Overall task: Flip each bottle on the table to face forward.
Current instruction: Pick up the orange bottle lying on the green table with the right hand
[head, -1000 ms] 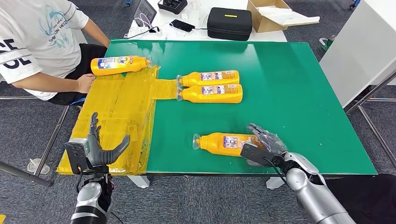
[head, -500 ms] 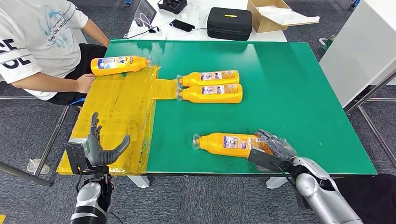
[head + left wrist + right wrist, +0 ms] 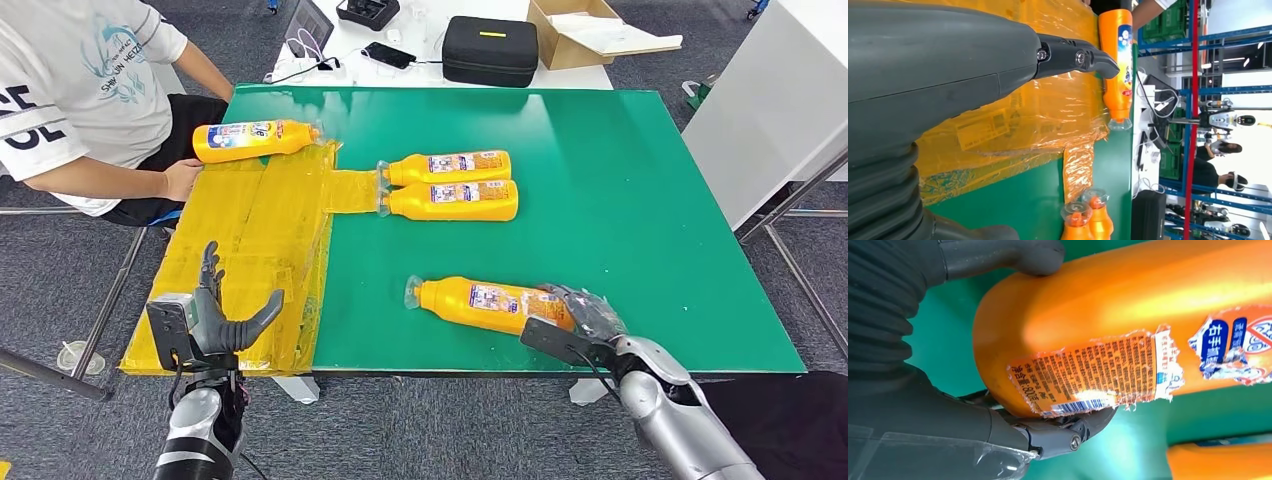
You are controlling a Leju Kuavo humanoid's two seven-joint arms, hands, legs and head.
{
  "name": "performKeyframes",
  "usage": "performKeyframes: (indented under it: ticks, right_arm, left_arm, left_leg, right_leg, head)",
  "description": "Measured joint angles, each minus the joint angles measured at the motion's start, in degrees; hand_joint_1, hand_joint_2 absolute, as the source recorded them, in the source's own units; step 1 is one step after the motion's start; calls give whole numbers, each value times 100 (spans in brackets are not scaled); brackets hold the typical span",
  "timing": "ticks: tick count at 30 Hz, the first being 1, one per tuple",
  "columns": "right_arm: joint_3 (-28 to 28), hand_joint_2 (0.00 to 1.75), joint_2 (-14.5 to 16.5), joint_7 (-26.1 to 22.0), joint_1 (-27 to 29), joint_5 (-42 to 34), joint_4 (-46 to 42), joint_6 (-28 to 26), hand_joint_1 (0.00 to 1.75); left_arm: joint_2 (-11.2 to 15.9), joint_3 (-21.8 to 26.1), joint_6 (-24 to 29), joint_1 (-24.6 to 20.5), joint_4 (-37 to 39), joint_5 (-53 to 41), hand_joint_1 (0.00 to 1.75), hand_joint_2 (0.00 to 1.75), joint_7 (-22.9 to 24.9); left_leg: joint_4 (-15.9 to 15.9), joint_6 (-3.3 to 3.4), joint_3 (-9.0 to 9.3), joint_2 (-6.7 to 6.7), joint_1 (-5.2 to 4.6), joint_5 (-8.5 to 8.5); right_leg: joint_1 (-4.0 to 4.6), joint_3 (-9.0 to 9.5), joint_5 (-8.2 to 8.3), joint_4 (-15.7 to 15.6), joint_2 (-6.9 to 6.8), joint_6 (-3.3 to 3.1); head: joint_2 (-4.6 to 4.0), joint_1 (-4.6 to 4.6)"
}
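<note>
The robot's right hand (image 3: 578,318) is clasping the base of an orange plastic bottle (image 3: 487,304) lying at the green table's (image 3: 620,190) six o'clock edge. Its left hand (image 3: 222,322), fingers spread and empty, is hovering at eight o'clock beside yellow taped sheeting (image 3: 262,250).

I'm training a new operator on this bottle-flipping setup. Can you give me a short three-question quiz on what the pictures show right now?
1. True or false: the right robot hand grips the base end of the near orange plastic bottle lying on the green table.
2. How many orange plastic bottles lie on the table in the head view? A) two B) four C) six
3. Fill in: the far-left orange bottle lies partly on the ______ plastic sheet, near the seated person's hand.

Key: 1 true; 2 B; 3 yellow. The left robot hand holds nothing.
</note>
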Motion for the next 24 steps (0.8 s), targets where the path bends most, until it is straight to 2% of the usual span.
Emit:
performKeyframes:
  ticks: [6,16,20,24]
  right_arm:
    - [-98,175,229,-151,101,93,79,-311,175]
    - [-292,175,493,-354,224,177,104,-453,175]
    - [-477,175,745,-855,407,100,62,-879,175]
    - [-820,175,1286,-1725,625,-423,-245,-1747,175]
  left_arm:
    - [0,1,6,-2,44,19,0,175,0]
    - [0,-1,-2,-2,70,21,0,175,-2]
    - [-13,-4,-11,0,79,36,0,175,-2]
    - [-51,-9,-52,20,17,225,0,175,11]
  left_leg:
    - [0,0,1,0,1,0]
    - [0,0,2,1,1,0]
    - [0,0,-2,1,2,0]
    - [-1,-2,-10,1,5,1]
  right_leg:
    - [1,0,0,0,0,0]
    - [1,1,0,0,1,0]
    - [2,0,0,0,0,0]
    - [7,-7,0,1,1,-1]
  head:
    - [-1,-1]
    - [-1,0]
    - [0,-1]
    - [-1,-1]
